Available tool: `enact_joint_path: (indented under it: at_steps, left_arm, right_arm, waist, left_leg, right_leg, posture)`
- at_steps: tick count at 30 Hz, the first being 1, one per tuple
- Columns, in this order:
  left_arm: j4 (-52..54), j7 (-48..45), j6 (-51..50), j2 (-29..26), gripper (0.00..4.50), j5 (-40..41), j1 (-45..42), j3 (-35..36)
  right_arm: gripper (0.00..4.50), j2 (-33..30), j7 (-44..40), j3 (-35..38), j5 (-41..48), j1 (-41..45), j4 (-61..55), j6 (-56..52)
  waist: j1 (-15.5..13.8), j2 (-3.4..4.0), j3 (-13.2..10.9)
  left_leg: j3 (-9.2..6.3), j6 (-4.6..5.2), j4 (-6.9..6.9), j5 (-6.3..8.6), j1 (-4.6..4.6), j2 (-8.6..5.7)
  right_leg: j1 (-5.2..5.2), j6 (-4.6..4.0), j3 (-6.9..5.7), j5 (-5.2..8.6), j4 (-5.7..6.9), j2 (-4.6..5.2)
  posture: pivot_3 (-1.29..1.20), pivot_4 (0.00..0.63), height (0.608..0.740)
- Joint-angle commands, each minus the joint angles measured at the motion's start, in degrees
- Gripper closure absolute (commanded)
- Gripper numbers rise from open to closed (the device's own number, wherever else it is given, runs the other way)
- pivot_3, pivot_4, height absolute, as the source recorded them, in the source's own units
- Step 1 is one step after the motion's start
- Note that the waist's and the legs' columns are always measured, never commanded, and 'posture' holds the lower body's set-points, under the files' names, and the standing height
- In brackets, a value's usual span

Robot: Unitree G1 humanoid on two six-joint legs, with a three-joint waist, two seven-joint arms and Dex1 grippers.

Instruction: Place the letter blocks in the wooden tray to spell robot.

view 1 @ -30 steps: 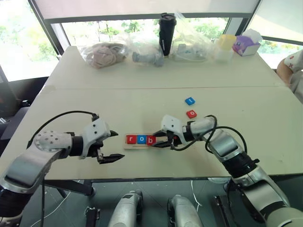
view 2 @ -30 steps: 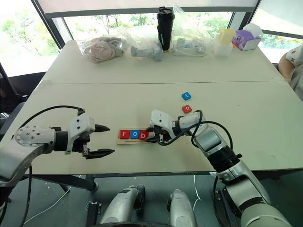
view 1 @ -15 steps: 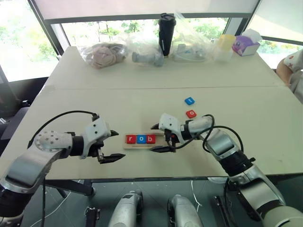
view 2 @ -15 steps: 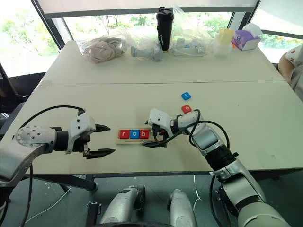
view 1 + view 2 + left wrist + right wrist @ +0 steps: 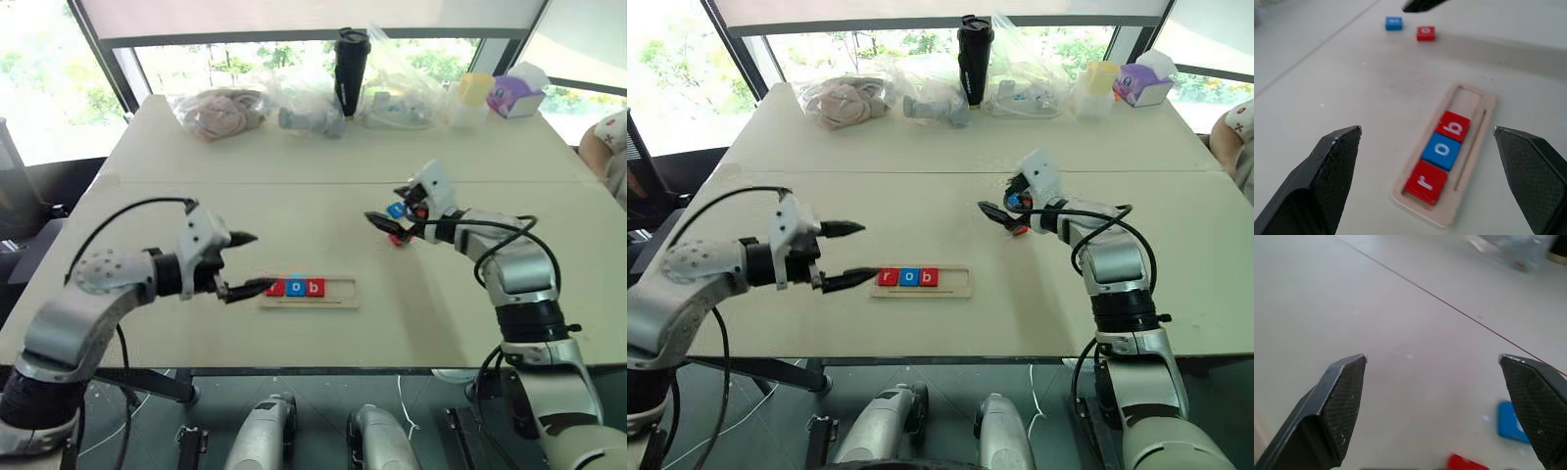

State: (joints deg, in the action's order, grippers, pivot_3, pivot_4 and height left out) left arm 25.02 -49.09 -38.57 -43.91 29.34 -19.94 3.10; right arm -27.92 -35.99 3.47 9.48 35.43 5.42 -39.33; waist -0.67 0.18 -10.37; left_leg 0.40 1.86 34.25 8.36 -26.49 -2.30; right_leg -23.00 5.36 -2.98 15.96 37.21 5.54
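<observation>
Three letter blocks, r, o and b, sat in the wooden tray on the worktop, leaving two slots bare. The fourth letter was the step in hand, I judged. My right fingers were spread, empty, hovering just beside the loose red block and blue block; next I needed to drop over the red o and pinch it. My left fingers were spread too, just beside the tray's r end.

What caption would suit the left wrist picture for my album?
Open left tool above a wooden tray holding r, o, b blocks; a blue block and a red block wait beyond.
</observation>
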Motion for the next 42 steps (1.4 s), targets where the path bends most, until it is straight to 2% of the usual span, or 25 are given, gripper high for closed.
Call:
enact_joint_path:
  at_steps: [1, 7, 11, 14, 16, 19, 23, 25, 29, 34, 37, 41, 42]
  left_arm:
    - [-0.9, 1.1, 1.3, 2.2, 0.0, -0.8, -3.2, -2.0]
    - [-8.1, -1.3, 6.3, 8.1, 0.0, -5.6, -12.9, -10.6]
    - [-9.4, -2.7, 7.5, 8.7, 0.0, -7.0, -13.9, -12.6]
    - [-9.6, -3.1, 7.4, 8.1, 0.0, -7.5, -13.4, -12.5]
    - [-9.9, -3.4, 7.5, 7.5, 0.0, -7.7, -12.8, -11.8]
    - [-10.1, -4.0, 7.8, 6.6, 0.0, -8.0, -11.9, -11.4]
    - [-10.6, -4.8, 8.6, 6.1, 0.0, -8.7, -11.6, -12.3]
    - [-10.4, -5.5, 8.9, 6.0, 0.0, -9.2, -11.2, -13.1]
    - [-10.4, -7.0, 9.5, 6.4, 0.0, -9.4, -10.6, -13.9]
    - [-10.5, -9.3, 10.4, 5.8, 0.0, -10.4, -9.6, -14.9]
    - [-10.2, -11.2, 11.0, 4.6, 0.0, -11.1, -8.9, -15.9]
    - [-9.5, -13.3, 11.1, 3.2, 0.0, -11.3, -7.9, -16.3]
    - [-9.4, -13.5, 11.1, 3.2, 0.0, -11.3, -7.8, -16.2]
  right_arm:
    - [0.07, 1.6, 5.2, 2.0, 1.0, -1.5, -3.9, -6.6]
    - [0.07, 4.8, 11.1, -0.4, -1.7, -1.9, 1.3, -5.9]
    - [0.07, 5.6, 13.1, -1.4, -2.3, -1.6, 2.4, -6.9]
    - [0.92, 5.7, 14.1, -2.0, -2.6, -1.9, 2.4, -7.7]
    - [1.99, 5.9, 14.9, -2.1, -2.6, -2.0, 1.8, -8.5]
    - [3.31, 6.2, 15.7, -2.1, -2.4, -2.0, 0.9, -9.3]
    - [3.3, 6.5, 17.2, -0.7, -1.8, -1.5, -1.3, -10.5]
    - [3.3, 5.9, 20.8, 2.0, -2.4, -1.0, -5.1, -15.1]
    - [3.3, 8.1, 25.4, 8.7, -0.5, -3.7, -19.2, -31.3]
    - [3.3, 15.4, 26.8, 10.2, 1.8, -9.9, -39.5, -50.9]
    - [3.3, 20.0, 28.8, 8.7, 1.9, -14.0, -46.3, -53.2]
    - [3.3, 23.8, 31.5, 8.2, 1.0, -17.0, -48.9, -53.2]
    - [2.8, 25.0, 32.3, 8.1, 0.8, -17.7, -49.2, -53.2]
  waist:
    - [0.0, 0.0, 0.0]
    - [0.0, -0.01, 0.0]
    - [0.2, -0.01, 0.0]
    - [0.1, -0.01, 0.0]
    - [0.1, -0.01, 0.0]
    - [0.1, -0.02, 0.0]
    - [0.1, -0.02, 0.0]
    - [0.0, 0.0, 0.0]
    - [-0.1, -0.01, 0.0]
    - [0.1, -0.02, 0.0]
    - [0.3, 0.0, 0.0]
    - [0.4, 0.01, 0.0]
    - [0.3, 0.01, 0.0]
  left_leg:
    - [0.01, 0.04, 0.0, -0.04, 0.0, 0.0]
    - [0.12, 0.09, 0.1, -0.09, 0.04, 0.0]
    - [0.19, 0.11, 0.12, -0.1, 0.05, 0.0]
    - [0.19, 0.12, 0.11, -0.1, 0.06, 0.01]
    - [0.2, 0.12, 0.12, -0.1, 0.08, 0.01]
    - [0.19, 0.12, 0.14, -0.11, 0.15, 0.02]
    - [0.19, 0.12, 0.16, -0.1, 0.15, 0.02]
    - [0.19, 0.11, 0.15, -0.1, 0.13, 0.02]
    - [0.19, 0.11, 0.12, -0.1, -0.02, 0.02]
    - [0.19, 0.1, -0.06, -0.09, -0.02, 0.04]
    - [0.19, 0.1, -0.07, -0.09, -0.01, 0.06]
    - [0.22, -0.03, -0.05, -0.01, 0.02, 0.05]
    - [0.21, -0.05, -0.05, -0.01, 0.03, 0.05]
  right_leg:
    - [0.0, 0.01, 0.0, -0.01, 0.01, 0.0]
    - [0.1, 0.01, 0.01, -0.01, 0.04, -0.08]
    - [0.1, 0.03, 0.07, -0.02, 0.03, -0.08]
    - [0.1, 0.04, 0.07, -0.02, 0.05, -0.09]
    - [0.12, 0.04, 0.07, -0.02, 0.05, -0.09]
    - [0.2, 0.02, 0.07, -0.01, 0.05, -0.09]
    - [0.2, 0.01, 0.08, 0.0, 0.05, -0.07]
    - [0.16, 0.0, 0.09, 0.0, 0.05, -0.06]
    - [-0.01, 0.01, 0.11, -0.01, 0.04, -0.02]
    - [-0.13, 0.01, 0.12, 0.0, 0.06, -0.04]
    - [-0.17, -0.15, 0.15, 0.08, 0.12, -0.04]
    - [-0.22, -0.19, 0.19, 0.11, 0.05, -0.04]
    - [-0.27, -0.2, 0.19, 0.11, 0.02, -0.04]
  posture:
    - [0.0, 0.15, 0.74]
    - [0.0, 0.15, 0.74]
    - [0.0, 0.15, 0.74]
    - [0.0, 0.15, 0.74]
    - [0.0, 0.15, 0.74]
    - [0.0, 0.15, 0.74]
    - [0.0, 0.15, 0.74]
    - [0.0, 0.15, 0.74]
    - [0.0, 0.15, 0.74]
    - [0.0, 0.15, 0.74]
    - [0.0, 0.15, 0.74]
    - [0.0, 0.15, 0.74]
    - [0.0, 0.15, 0.74]
